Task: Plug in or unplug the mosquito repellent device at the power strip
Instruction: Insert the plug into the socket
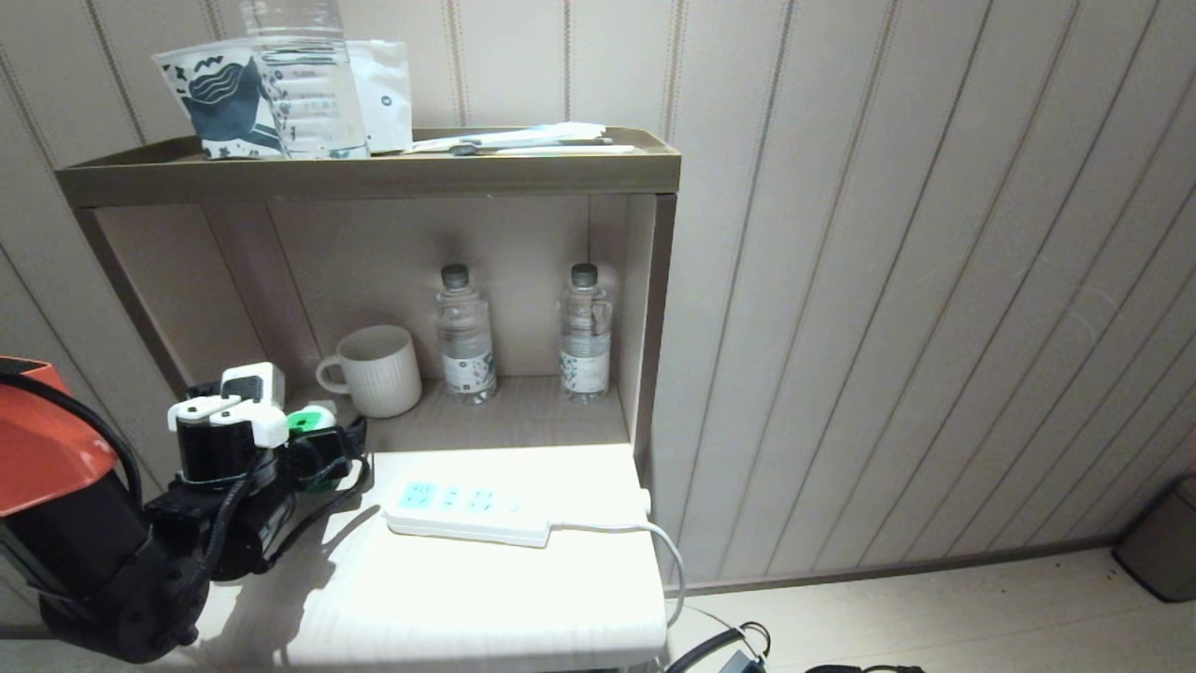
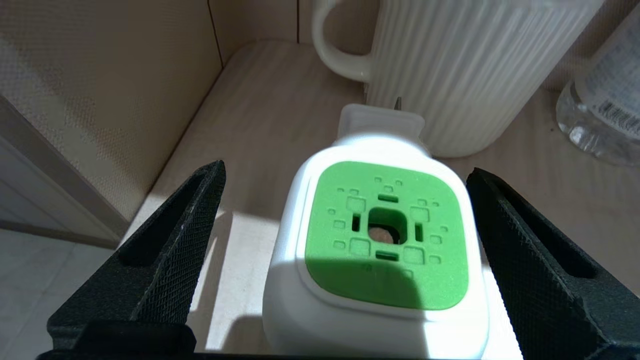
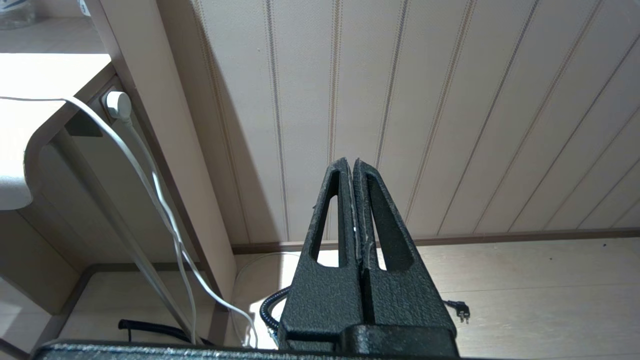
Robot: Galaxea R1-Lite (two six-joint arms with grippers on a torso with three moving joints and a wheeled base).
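Your left pincer is spread wide, one black finger on either side of the mosquito repellent device — in the left wrist view a clear gap shows between the left finger and the white body, so nothing is pinched. You are looking at the device's green face with its square centre hole; the device stands on the worktop at the far left, just in front of the open shelf niche, and a metal prong tip shows past its far edge. In the head view you see only its green and white top behind the left arm's wrist.

Just beyond the device stands the ribbed white mug, its handle turned left, close to the device but whether they touch you cannot tell. Further right in the niche are two clear water bottles, apart from each other.

The power strip lies flat on the worktop to the right of the device and well apart from it, its pale-blue sockets facing up and all unoccupied, its white cord running off the right edge and down.

Your right pincer is pressed together, pointing toward the panelled wall — low beside the worktop, above the floor.
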